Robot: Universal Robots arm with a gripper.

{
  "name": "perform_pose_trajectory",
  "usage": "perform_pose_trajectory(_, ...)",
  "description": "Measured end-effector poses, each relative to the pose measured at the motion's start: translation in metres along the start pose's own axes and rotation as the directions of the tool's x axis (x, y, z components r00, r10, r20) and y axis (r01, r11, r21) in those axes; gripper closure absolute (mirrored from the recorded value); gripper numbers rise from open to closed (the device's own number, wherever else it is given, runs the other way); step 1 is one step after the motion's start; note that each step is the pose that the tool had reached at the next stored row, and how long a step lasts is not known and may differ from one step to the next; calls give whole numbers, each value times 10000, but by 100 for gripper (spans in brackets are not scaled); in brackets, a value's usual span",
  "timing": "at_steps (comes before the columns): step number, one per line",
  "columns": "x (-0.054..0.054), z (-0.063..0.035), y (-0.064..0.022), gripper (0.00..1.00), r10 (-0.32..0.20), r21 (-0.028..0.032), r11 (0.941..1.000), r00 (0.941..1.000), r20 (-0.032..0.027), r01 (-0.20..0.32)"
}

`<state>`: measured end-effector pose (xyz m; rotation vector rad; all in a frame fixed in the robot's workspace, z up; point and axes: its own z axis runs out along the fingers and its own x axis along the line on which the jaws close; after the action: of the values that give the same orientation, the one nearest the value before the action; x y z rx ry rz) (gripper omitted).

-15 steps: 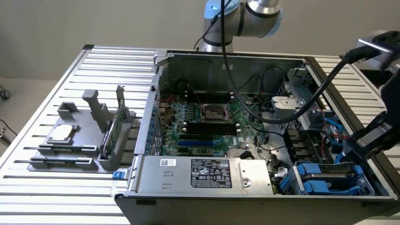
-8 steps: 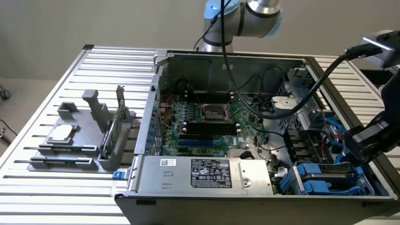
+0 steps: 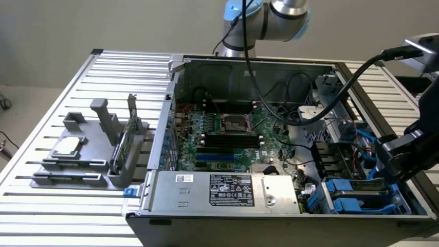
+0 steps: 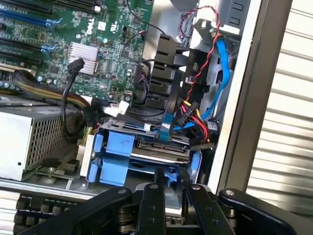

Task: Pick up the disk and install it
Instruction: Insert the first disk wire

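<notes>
Now the gripper [image 4: 171, 185], slightly parted and gripping nothing, is just beside the disk [image 4: 156, 155] in the drive bay [image 4: 94, 161]; it should sit level, clear of cables [image 4: 191, 116]

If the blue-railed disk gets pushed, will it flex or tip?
Likely stiff: the disk looks a flat metal slab. Its blue rails sit in the bay, so it probably slides, not tips. Cables at its edge may resist.
</notes>
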<state>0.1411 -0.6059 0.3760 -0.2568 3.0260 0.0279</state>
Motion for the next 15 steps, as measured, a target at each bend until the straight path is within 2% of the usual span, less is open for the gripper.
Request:
perform_pose_trajectory(4, 0, 1, 0, 75, 680, 71, 9977, 9977, -1, -680)
perform_pose_trajectory(8, 0, 2, 0, 75, 1346, 140, 9908, 9909, 4, -1346)
perform_pose_trajectory(12, 0, 5, 0, 75, 2043, 213, 9787, 9789, 18, -2043)
perform_pose_trajectory(15, 1, 9, 0, 75, 2581, 269, 9658, 9661, 36, -2581)
